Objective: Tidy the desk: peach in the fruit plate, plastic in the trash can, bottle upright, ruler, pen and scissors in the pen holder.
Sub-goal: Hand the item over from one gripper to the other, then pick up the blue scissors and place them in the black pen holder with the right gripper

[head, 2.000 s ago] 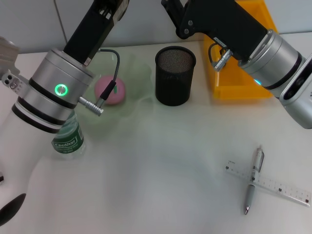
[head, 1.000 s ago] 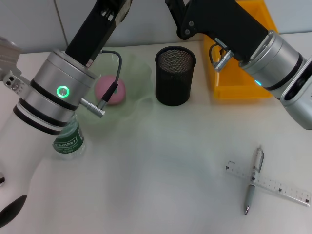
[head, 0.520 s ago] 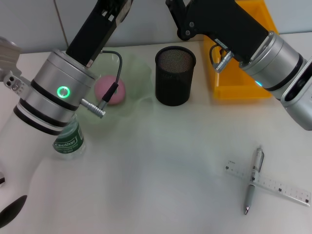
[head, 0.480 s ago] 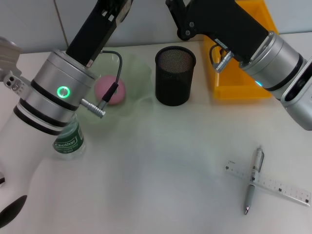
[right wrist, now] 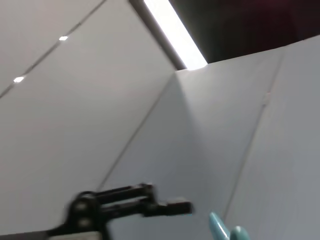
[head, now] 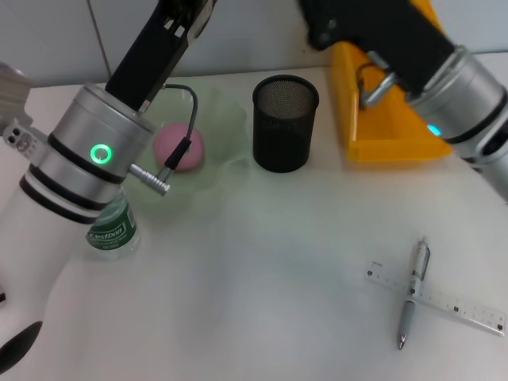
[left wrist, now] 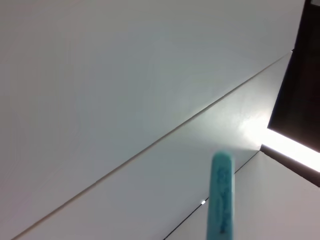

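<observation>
A pink peach point(head: 178, 147) lies in the pale green fruit plate point(head: 226, 119) at the back left. The bottle point(head: 112, 226) stands upright in front of the plate, its top hidden by my left arm point(head: 83, 159), which reaches down to the lower left corner. The black mesh pen holder point(head: 285, 123) stands at the back centre. At the front right, a silver pen point(head: 413, 292) lies across a clear ruler point(head: 460, 305). My right arm point(head: 452, 87) hangs over the yellow trash can point(head: 385, 135) and leaves the picture at the right. Scissors and plastic are out of view.
The wrist views show only walls and ceiling beyond parts of my grippers. The trash can sits close to the right of the pen holder. A wide stretch of white table point(head: 278, 262) lies between the bottle and the pen.
My right arm has swung to the right and up, uncovering more of the yellow trash can. The left arm has barely shifted. Peach, bottle, pen and ruler have stayed put.
</observation>
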`<state>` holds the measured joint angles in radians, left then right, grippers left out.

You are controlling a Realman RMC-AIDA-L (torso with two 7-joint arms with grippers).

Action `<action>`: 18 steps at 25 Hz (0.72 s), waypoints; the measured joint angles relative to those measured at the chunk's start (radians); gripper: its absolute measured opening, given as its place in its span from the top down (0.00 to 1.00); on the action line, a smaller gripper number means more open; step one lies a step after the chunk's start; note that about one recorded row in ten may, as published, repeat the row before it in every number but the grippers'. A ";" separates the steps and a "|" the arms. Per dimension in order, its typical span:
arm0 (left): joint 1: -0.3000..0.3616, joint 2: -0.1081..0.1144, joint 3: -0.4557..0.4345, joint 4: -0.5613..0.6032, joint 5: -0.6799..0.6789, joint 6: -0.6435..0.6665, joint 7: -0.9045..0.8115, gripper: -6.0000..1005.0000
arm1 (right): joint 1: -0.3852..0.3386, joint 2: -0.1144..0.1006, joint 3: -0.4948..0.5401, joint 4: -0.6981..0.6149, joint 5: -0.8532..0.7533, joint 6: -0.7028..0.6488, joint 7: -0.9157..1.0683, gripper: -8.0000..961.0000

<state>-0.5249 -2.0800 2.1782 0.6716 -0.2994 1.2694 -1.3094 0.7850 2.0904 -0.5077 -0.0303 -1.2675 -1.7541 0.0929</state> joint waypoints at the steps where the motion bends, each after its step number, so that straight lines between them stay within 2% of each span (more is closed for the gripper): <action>1: 0.007 0.000 0.000 -0.004 0.005 0.023 0.013 0.24 | 0.000 0.000 0.000 0.000 0.000 0.000 0.000 0.90; 6: 0.037 0.006 -0.006 -0.039 0.048 0.126 0.117 0.23 | -0.048 -0.007 0.000 -0.008 0.130 -0.041 0.107 0.90; 9: 0.052 0.014 -0.039 -0.068 0.129 0.197 0.179 0.23 | -0.079 -0.009 0.000 -0.039 0.179 -0.042 0.199 0.90; 10: 0.056 0.019 -0.094 -0.097 0.219 0.235 0.202 0.23 | -0.099 -0.010 0.001 -0.069 0.199 -0.030 0.276 0.90; 11: 0.057 0.027 -0.211 -0.141 0.405 0.266 0.211 0.23 | -0.116 -0.011 0.000 -0.103 0.207 -0.009 0.348 0.90; 12: 0.058 0.031 -0.257 -0.154 0.480 0.271 0.218 0.23 | -0.124 -0.011 -0.001 -0.124 0.207 0.003 0.388 0.90; 13: 0.058 0.031 -0.257 -0.154 0.480 0.271 0.218 0.23 | -0.124 -0.011 -0.001 -0.124 0.207 0.003 0.388 0.90; 14: 0.059 0.036 -0.305 -0.166 0.559 0.272 0.228 0.23 | -0.138 -0.012 -0.013 -0.176 0.199 0.034 0.475 0.90; 15: 0.064 0.046 -0.352 -0.175 0.647 0.273 0.243 0.24 | -0.138 -0.012 -0.013 -0.176 0.199 0.034 0.475 0.90; 18: 0.070 0.054 -0.386 -0.175 0.719 0.273 0.254 0.24 | -0.160 -0.015 -0.047 -0.263 0.173 0.078 0.597 0.90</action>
<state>-0.4545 -2.0259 1.7923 0.4962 0.4195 1.5422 -1.0558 0.6252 2.0757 -0.5545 -0.2929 -1.0949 -1.6763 0.6898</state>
